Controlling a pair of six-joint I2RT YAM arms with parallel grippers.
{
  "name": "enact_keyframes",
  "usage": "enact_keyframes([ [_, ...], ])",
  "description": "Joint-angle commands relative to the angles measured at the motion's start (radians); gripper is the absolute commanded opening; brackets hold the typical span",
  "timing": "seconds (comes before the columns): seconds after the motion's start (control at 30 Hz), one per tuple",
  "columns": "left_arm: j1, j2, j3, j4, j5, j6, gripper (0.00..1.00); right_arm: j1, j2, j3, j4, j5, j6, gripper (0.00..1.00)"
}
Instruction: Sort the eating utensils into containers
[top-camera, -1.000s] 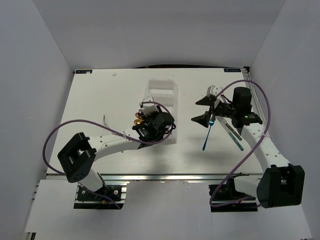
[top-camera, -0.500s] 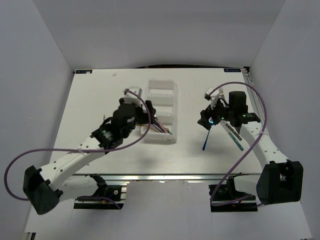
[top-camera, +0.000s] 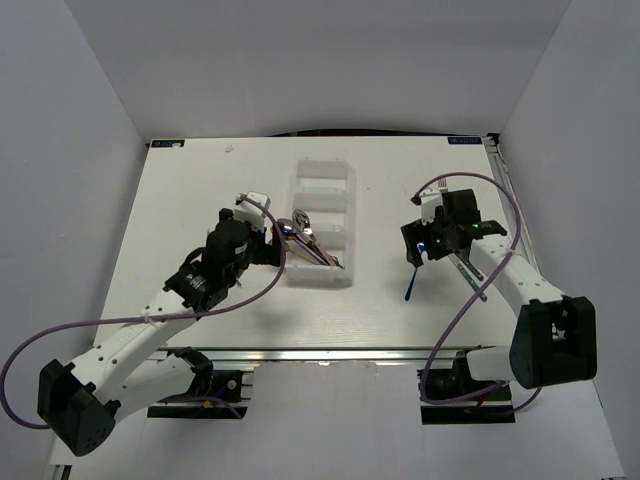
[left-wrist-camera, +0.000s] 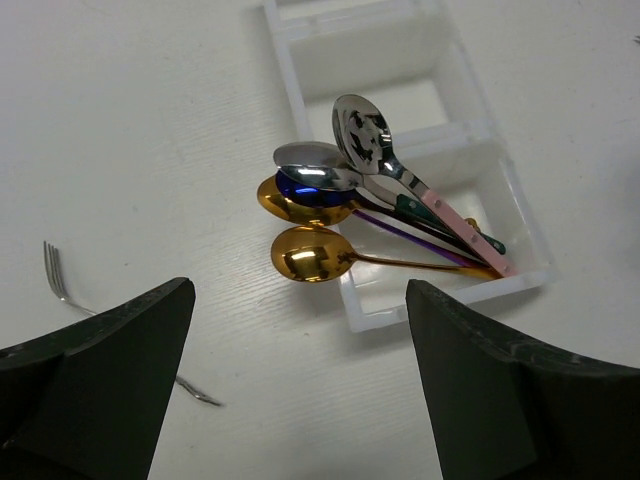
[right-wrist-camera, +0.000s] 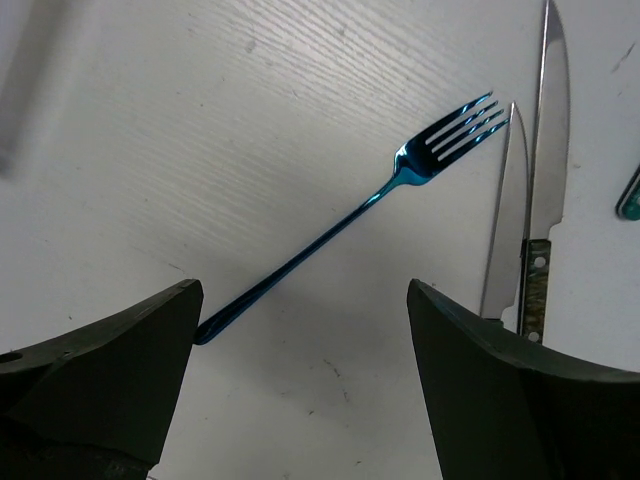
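The white compartment tray (top-camera: 322, 196) lies mid-table. Several spoons (top-camera: 305, 240) rest in its nearest compartment, and their bowls stick out over the left wall (left-wrist-camera: 440, 300). Among them are a gold spoon (left-wrist-camera: 312, 258), a blue-and-silver one (left-wrist-camera: 315, 172) and a silver one with a pink handle (left-wrist-camera: 362, 135). My left gripper (left-wrist-camera: 298, 292) hangs open just left of them, holding nothing. A blue fork (right-wrist-camera: 350, 220) lies on the table under my open right gripper (right-wrist-camera: 305, 290), handle end by one finger. Two knives (right-wrist-camera: 535, 200) lie beside the fork's tines.
A small silver fork (left-wrist-camera: 60, 285) lies on the table left of the tray. A teal handle (right-wrist-camera: 630, 195) shows at the right edge of the right wrist view. The right arm (top-camera: 500, 280) stretches along the table's right side.
My left gripper has opened and drawn back left from the tray, leaving the spoons in the near compartment. My right gripper has come down over the blue fork, still open.
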Motion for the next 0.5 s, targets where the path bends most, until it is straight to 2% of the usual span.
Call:
enact_keyframes([
  [0.0,0.007,-0.064,-0.009,0.011,-0.044,0.036,0.98,0.005,0.049,0.049,-0.029,0.046,0.074,0.89],
  [0.07,0.007,-0.097,-0.013,0.007,-0.070,0.040,0.98,0.009,0.087,0.060,-0.033,0.061,0.105,0.89],
  [0.17,0.009,-0.140,-0.026,0.020,-0.088,0.046,0.98,0.012,0.130,0.063,-0.025,0.071,0.125,0.84],
  [0.3,0.012,-0.157,-0.029,0.025,-0.090,0.048,0.98,0.015,0.170,0.057,-0.017,0.069,0.125,0.69],
  [0.47,0.015,-0.158,-0.029,0.025,-0.084,0.043,0.98,0.018,0.221,0.059,0.006,0.083,0.141,0.63],
])
